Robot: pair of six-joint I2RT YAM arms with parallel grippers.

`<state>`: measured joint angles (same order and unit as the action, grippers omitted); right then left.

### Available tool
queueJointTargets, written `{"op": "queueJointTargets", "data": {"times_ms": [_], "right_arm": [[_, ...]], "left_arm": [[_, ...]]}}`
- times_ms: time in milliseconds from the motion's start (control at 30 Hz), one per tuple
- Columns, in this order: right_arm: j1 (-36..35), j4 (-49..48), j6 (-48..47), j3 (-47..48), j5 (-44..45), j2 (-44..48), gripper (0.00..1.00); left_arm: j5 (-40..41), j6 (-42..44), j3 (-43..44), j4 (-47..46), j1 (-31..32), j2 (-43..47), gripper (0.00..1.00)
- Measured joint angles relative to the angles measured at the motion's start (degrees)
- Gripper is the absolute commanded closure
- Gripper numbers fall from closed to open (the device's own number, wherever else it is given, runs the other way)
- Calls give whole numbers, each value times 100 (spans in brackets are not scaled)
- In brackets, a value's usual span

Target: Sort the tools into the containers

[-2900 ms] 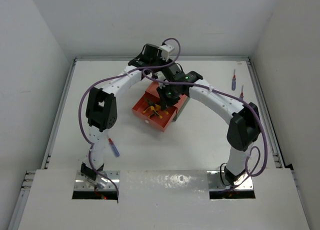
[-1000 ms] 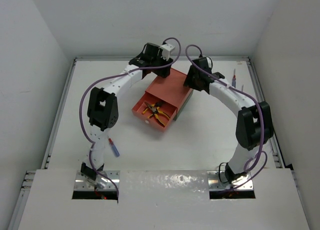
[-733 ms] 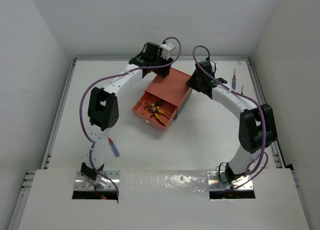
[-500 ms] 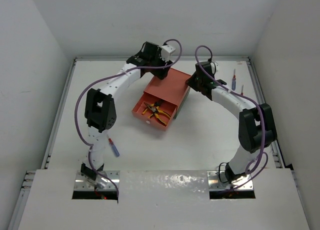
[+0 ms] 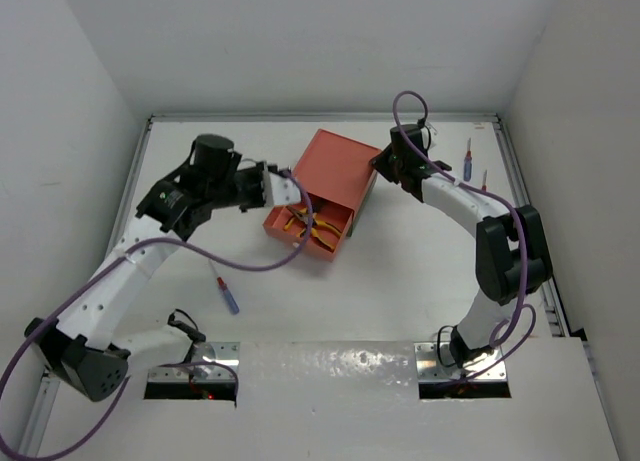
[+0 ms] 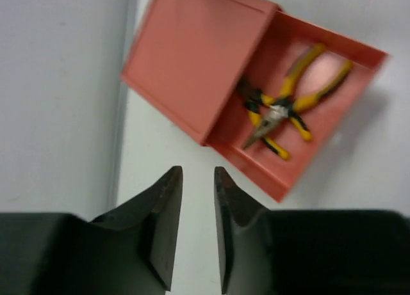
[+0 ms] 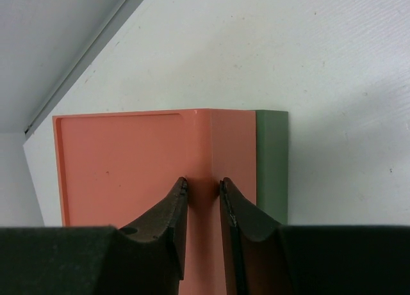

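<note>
- Left gripper (image 6: 195,173): jaws a narrow gap apart with nothing between them. It hangs above the bare tabletop (image 5: 400,281), just beside the red box (image 6: 192,58) and clear of it.
- Right gripper (image 7: 202,183): jaws also a narrow gap apart. Its tips are at the red box's top, near the far right corner; I cannot tell whether they touch it.
- Pliers (image 6: 278,109) lie in the red box's pulled-out drawer (image 6: 288,36). Their long axis runs across the drawer, parallel to its front, with the yellow handles spread.
- Green box (image 7: 272,160) sits under the red one and shows along its right side.
- One screwdriver (image 5: 228,296) lies slanted on the tabletop by the left arm, red end toward the far left.
- Two more screwdrivers (image 5: 467,161) lie side by side at the far right, beyond the right arm, with their long axes running near-to-far.
</note>
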<state>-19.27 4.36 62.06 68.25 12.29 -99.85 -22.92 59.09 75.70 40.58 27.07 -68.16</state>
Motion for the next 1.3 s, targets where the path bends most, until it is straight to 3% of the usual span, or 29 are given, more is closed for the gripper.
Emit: {"op": "queueJointTargets", "data": {"times_ms": [33, 233, 400, 600, 833, 1300], "right_arm": [[0, -7, 26, -2, 2, 0, 78], [0, -17, 116, -15, 22, 4, 78], [-9, -13, 118, -15, 70, 9, 78], [-11, -13, 114, -15, 72, 11, 78], [-9, -33, 46, -15, 9, 7, 79], [9, -223, -236, 9, -168, -83, 79]], "left_arm": [[-83, 173, -289, 46, 2, 140, 84], [-208, 1128, -2000, 564, 107, 109, 87], [-267, 1471, -2221, 632, 188, -153, 83], [-90, 1287, -2448, -269, 223, -584, 76], [190, 866, -2396, -920, 225, -1506, 70], [431, -883, -737, -2236, 227, -2837, 60]]}}
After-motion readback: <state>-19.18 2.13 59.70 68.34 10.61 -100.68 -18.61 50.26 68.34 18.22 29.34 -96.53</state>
